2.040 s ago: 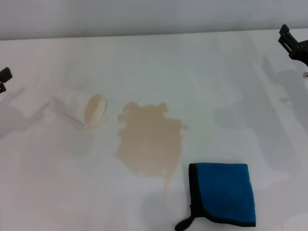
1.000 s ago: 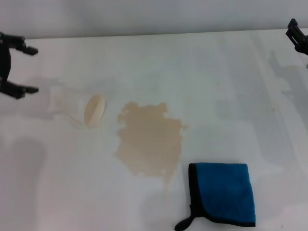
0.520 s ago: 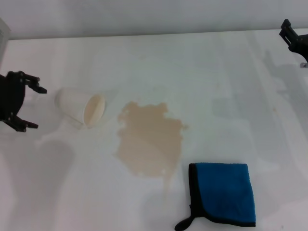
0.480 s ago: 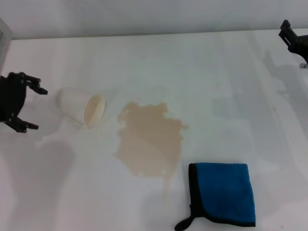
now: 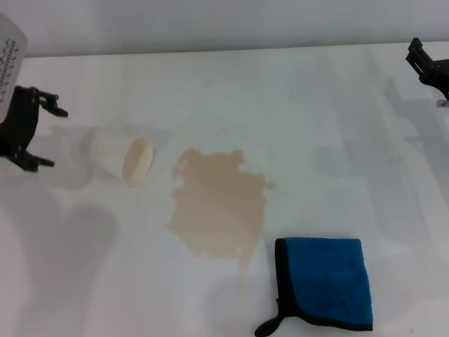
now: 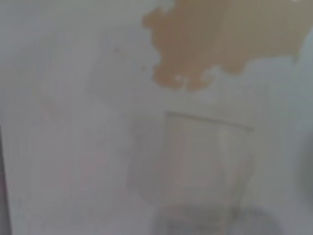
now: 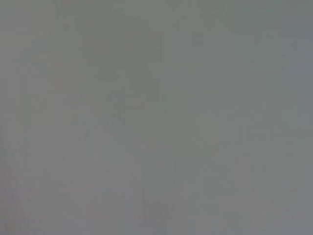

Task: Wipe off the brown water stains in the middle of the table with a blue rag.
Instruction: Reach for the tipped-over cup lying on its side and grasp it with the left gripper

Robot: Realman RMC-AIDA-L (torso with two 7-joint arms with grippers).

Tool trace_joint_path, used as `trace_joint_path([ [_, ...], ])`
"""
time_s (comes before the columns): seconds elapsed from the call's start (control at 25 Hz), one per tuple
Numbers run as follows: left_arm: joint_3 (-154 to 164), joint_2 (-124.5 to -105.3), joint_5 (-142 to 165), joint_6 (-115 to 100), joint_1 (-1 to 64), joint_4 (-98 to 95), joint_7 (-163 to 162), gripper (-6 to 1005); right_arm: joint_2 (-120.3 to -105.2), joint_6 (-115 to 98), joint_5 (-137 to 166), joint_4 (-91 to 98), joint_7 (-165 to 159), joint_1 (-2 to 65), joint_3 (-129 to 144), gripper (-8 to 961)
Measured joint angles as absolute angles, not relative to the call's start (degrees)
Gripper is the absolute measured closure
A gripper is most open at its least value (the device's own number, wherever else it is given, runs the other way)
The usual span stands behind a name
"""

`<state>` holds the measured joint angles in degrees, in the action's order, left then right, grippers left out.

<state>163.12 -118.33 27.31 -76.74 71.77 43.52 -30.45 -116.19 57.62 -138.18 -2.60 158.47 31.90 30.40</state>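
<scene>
Brown water stains (image 5: 219, 208): pale tan blotch, ragged edges, thin drip tail, mid table (image 5: 295, 105), well right of left gripper (image 5: 43, 129). Blue rag (image 5: 324, 281): folded square, black edging w/ corner loop, flat, just beside drip tail, untouched.

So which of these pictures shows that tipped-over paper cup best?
The head view: the paper cup lies on its side on the table, mouth toward the brown stain. The left wrist view shows it only as a faint outline; the right wrist view shows nothing of it.
</scene>
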Motion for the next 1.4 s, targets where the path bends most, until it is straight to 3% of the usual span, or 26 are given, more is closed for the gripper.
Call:
trace_joint_path([
  [1.4,163.04,-118.68,21.96,-64.47,68.42,30.75,-25.20,112,-115.92,57.65,-138.47,-1.30,158.55,31.37,29.79,82],
])
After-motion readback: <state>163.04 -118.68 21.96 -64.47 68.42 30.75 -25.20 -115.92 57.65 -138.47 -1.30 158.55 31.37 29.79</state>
